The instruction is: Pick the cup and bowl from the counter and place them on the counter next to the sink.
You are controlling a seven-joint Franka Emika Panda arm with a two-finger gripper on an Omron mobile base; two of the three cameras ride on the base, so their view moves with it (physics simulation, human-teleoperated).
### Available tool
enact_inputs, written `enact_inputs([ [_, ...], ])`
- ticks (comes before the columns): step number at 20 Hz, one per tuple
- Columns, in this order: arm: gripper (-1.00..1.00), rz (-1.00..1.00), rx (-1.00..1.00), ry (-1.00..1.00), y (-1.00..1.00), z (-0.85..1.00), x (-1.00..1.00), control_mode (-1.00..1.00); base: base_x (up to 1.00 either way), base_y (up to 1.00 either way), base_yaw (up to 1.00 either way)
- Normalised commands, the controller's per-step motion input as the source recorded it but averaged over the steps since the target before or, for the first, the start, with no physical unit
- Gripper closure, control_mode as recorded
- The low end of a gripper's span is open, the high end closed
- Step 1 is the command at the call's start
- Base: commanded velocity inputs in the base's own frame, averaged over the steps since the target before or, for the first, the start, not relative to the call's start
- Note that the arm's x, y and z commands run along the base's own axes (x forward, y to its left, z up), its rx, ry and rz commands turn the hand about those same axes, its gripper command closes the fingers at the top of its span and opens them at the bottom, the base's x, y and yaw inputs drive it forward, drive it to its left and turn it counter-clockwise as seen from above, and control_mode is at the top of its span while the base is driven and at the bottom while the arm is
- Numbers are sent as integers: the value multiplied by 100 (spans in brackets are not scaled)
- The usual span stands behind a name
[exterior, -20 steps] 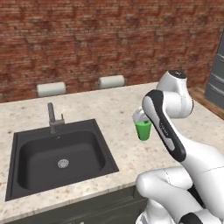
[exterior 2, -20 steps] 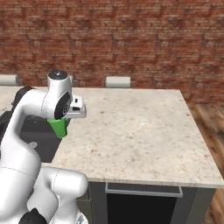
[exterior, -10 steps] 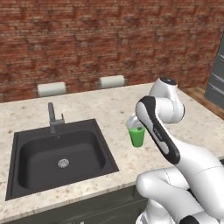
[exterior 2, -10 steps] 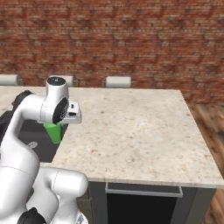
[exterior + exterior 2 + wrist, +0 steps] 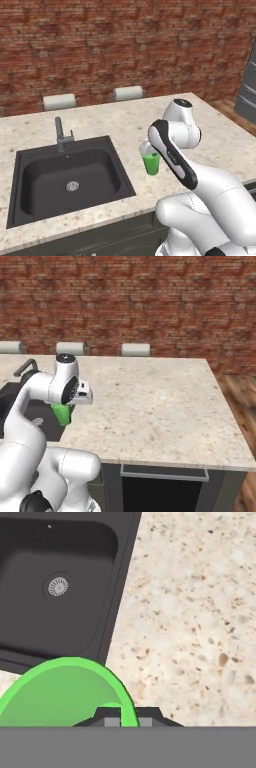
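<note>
Lower and nearer the sink than a second ago, the gripper (image 5: 129, 716) has brought the cup (image 5: 151, 162) down close over the counter (image 5: 220, 135); its fingers (image 5: 108, 715) are pinched on the cup's rim, one inside the wall and one outside; the cup hangs upright just right of the sink (image 5: 65, 177) (whether its base touches the stone I cannot tell). One green cup, one black sink with one round drain (image 5: 72, 186) and one slim faucet (image 5: 60, 134); three pale rolls (image 5: 135, 349) stand along the foot of the brick wall (image 5: 150, 301) in the right base view.
</note>
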Motion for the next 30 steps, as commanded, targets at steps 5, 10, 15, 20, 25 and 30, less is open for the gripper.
enact_inputs([
  [5, 100, -2, 0, 4, 0, -55, 36, -100, 0, 0, 0],
  [10, 100, -2, 0, 4, 0, -49, 30, -100, 0, 0, 0],
  [15, 100, -1, 0, 4, 0, -35, 19, -100, 0, 0, 0],
  [20, 100, 0, 0, 3, 0, -27, 4, -100, 0, 0, 0],
  [25, 100, 0, 0, 0, 0, 0, 0, -100, 0, 0, 0],
  [30, 100, 0, 0, 0, 0, 0, 0, -100, 0, 0, 0],
])
